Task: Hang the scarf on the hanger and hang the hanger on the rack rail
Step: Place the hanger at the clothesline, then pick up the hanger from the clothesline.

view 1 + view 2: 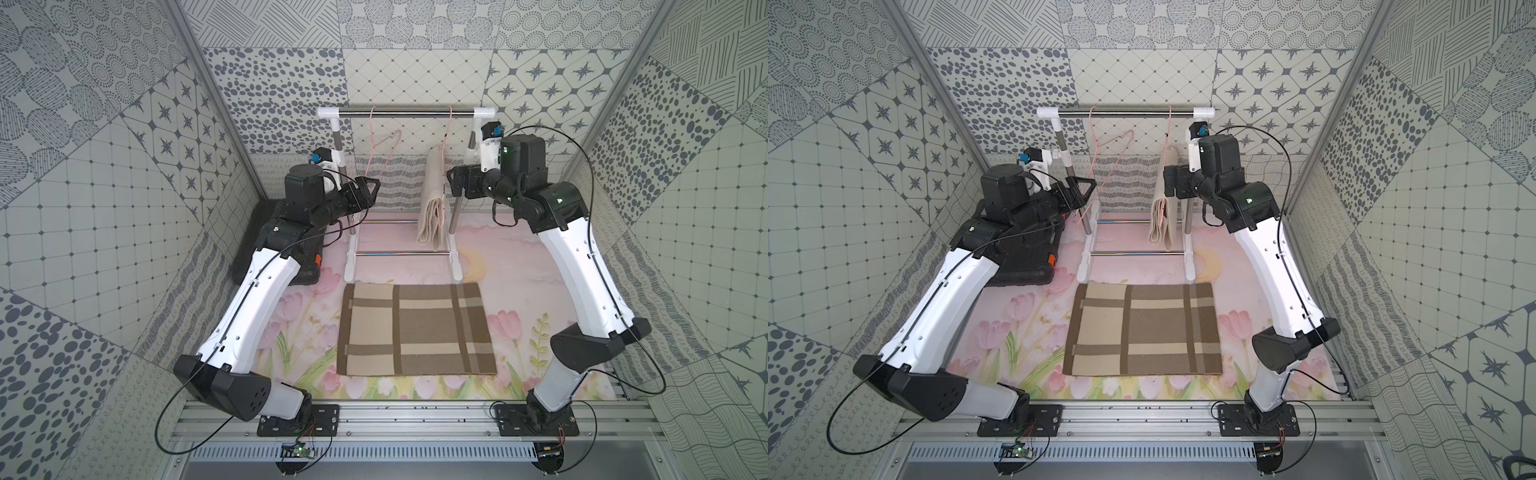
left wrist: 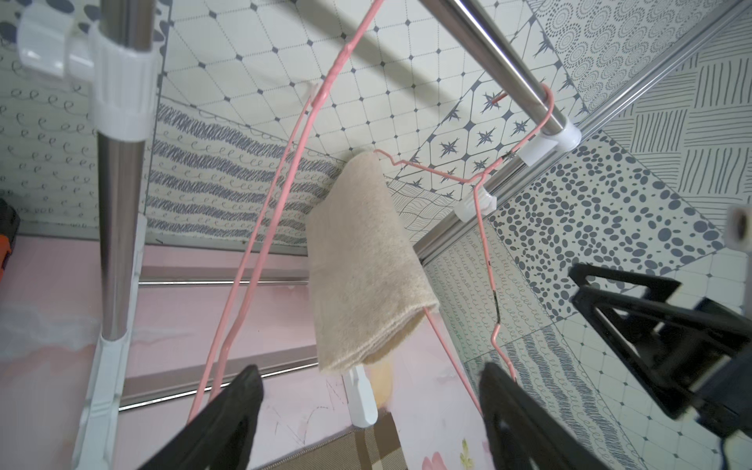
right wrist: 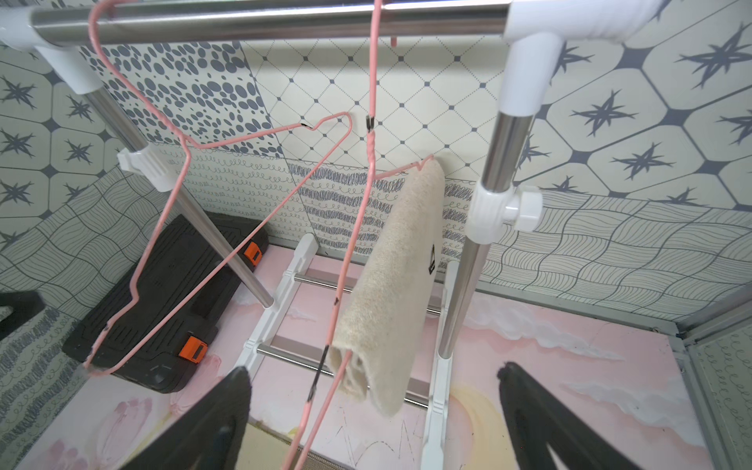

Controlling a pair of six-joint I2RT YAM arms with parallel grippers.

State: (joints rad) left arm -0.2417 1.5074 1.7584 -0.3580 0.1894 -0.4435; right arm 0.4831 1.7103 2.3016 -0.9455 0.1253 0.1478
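Observation:
A beige folded scarf [image 1: 434, 195] [image 1: 1165, 208] hangs over the lower wire of the right pink hanger [image 1: 449, 133], which is hooked on the rack's steel bar [image 1: 405, 111]. A second pink hanger [image 1: 380, 153] hangs empty to its left. My left gripper [image 1: 371, 190] [image 2: 368, 370] is open beside the rack's left post, level with the empty hanger. My right gripper [image 1: 454, 183] [image 3: 373, 369] is open just right of the scarf [image 3: 394, 285], jaws wide apart and holding nothing. The hanger's wire [image 3: 346, 285] runs in front of them untouched. In the left wrist view the scarf [image 2: 362, 264] hangs free.
A brown plaid folded cloth [image 1: 415, 328] lies flat on the flowered table in front of the rack. A black case with orange latches [image 1: 282, 249] sits at the back left under my left arm. The rack's white feet [image 1: 351, 257] and patterned walls close in the back.

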